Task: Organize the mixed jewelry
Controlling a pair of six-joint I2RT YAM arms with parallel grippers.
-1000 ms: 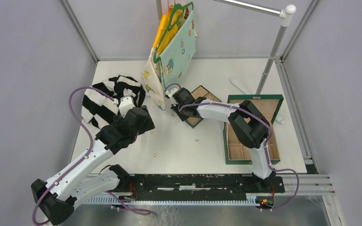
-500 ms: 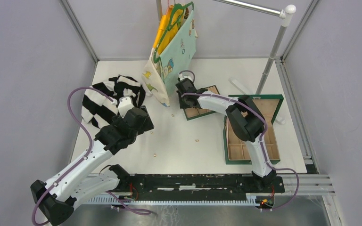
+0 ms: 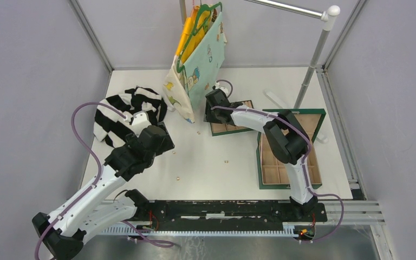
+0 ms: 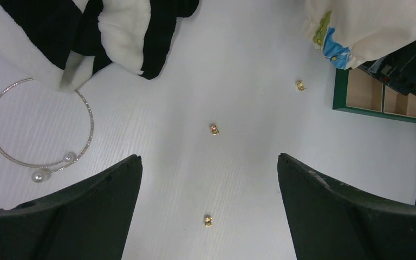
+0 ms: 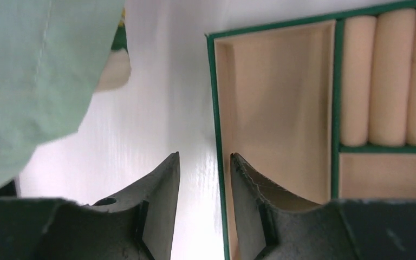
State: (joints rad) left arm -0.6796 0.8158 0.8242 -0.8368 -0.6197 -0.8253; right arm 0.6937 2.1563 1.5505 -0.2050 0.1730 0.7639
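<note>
While the left claw [image 4: 208, 162] hangs over the desk [image 4: 238, 65] with its fingers spread wide and nothing between them, I can see most of the jewelry through its wrist camera. Three tiny gold pieces [image 4: 214, 129] lie loose on the white surface. One is just ahead of the gap, one is nearer in between the fingers, and one is farther off to the right, near the small green tray [image 4: 382, 111]. To the left lies a thin pale bangle [image 4: 39, 175] with two pearl ends. Its far arc touches the edge of the black-and-white striped cloth [image 4: 119, 32].

From overhead, I see the right arm reaching to the far side, where the right claw [image 5: 204, 157] sits at the left edge of that tray, just beside the hanging tote bag [image 3: 200, 54]. Its fingers stand a little apart, pinching nothing. The tray's green rim runs under the gap, close to the right finger. Tan rolls [image 5: 379, 76] fill the compartment farther right. The large green box [image 3: 273, 173] lies under the right arm's elbow.
</note>
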